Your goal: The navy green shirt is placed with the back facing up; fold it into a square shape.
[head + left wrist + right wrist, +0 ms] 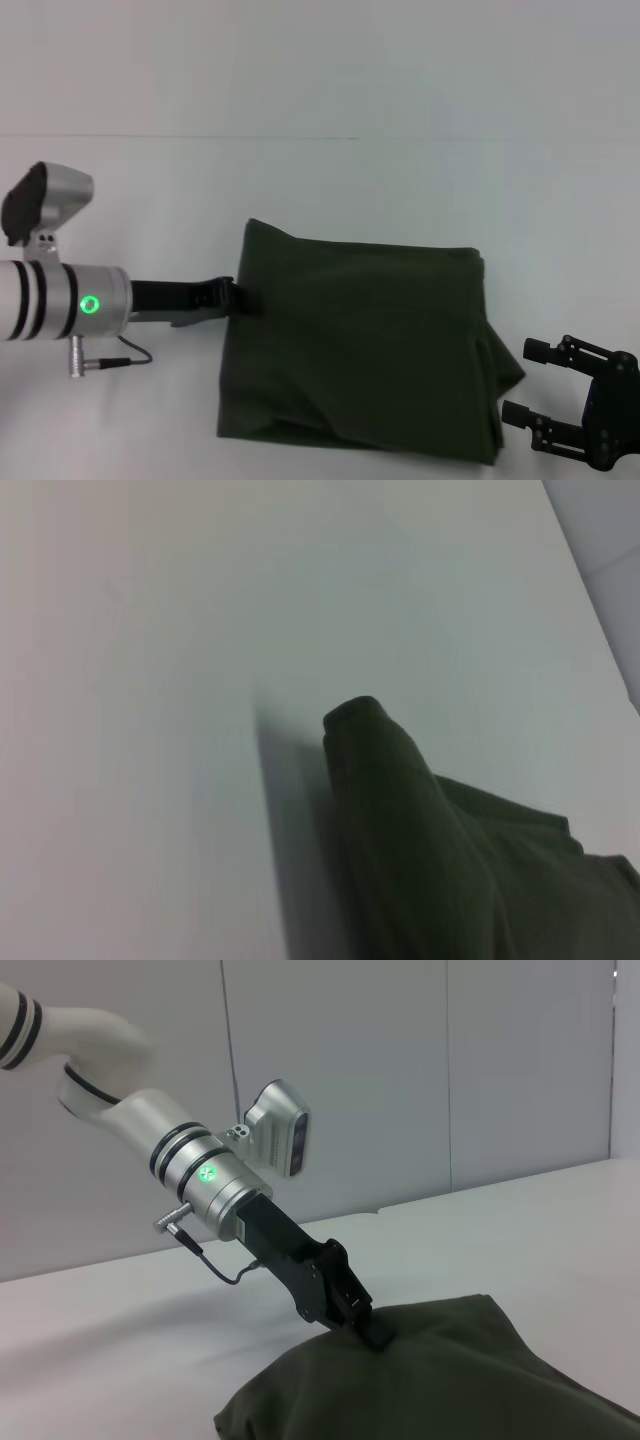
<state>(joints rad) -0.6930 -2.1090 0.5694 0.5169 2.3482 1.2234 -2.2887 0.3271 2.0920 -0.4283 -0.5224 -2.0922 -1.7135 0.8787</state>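
Observation:
The navy green shirt lies folded into a rough square in the middle of the white table, plain side showing, with loose layers bulging at its right edge. My left gripper reaches in from the left and is shut on the shirt's left edge. In the right wrist view that left gripper pinches a raised ridge of the shirt. In the left wrist view the shirt shows as a lifted fold. My right gripper hovers open just off the shirt's lower right corner, holding nothing.
The white table runs out on all sides of the shirt. A pale wall stands behind it. A thin cable hangs under the left wrist.

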